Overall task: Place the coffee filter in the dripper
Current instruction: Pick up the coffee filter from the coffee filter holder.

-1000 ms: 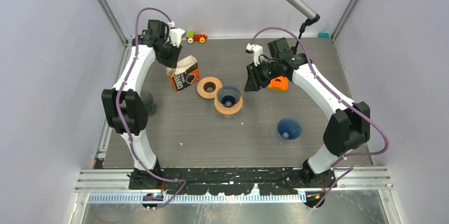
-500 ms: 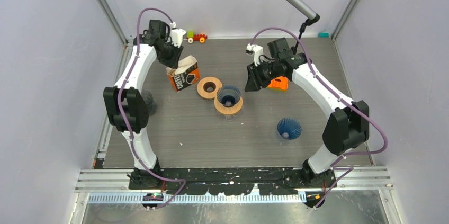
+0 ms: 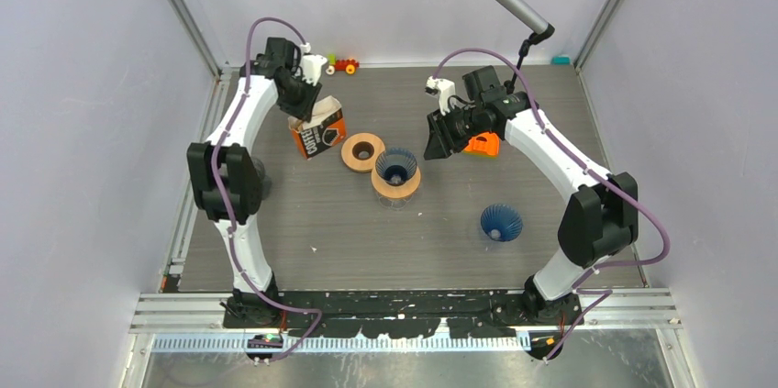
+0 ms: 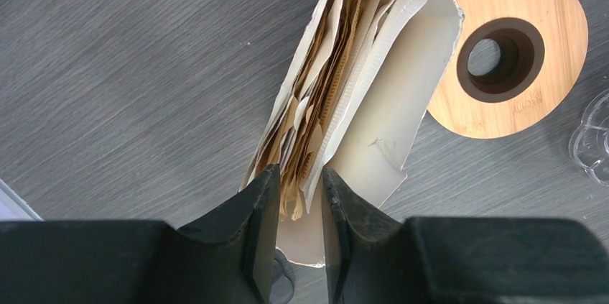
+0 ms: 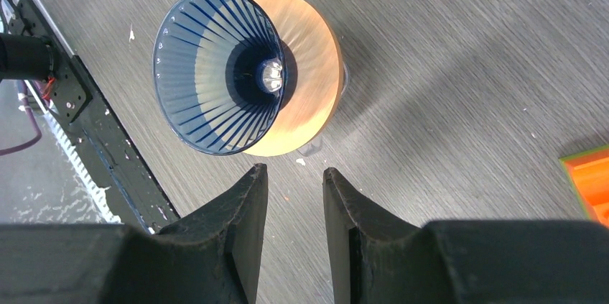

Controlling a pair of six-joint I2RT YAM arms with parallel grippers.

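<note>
Soft, bright light comes from above, so shadows on the grey worktop (image 3: 440, 250) are pale and small. In the right wrist view a few small white specks lie on the worktop near the blue dripper (image 5: 201, 81), which has a tiny shine at its bottom. The left tool (image 4: 296, 182) and right tool (image 5: 294, 174) look dark and a bit blurry up close.

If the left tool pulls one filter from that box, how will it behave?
Probably floppy and light: the filters look thin and crinkled. They sit packed together, so neighbours may drag out too. The torn-open box looks light and might lift or tip.
</note>
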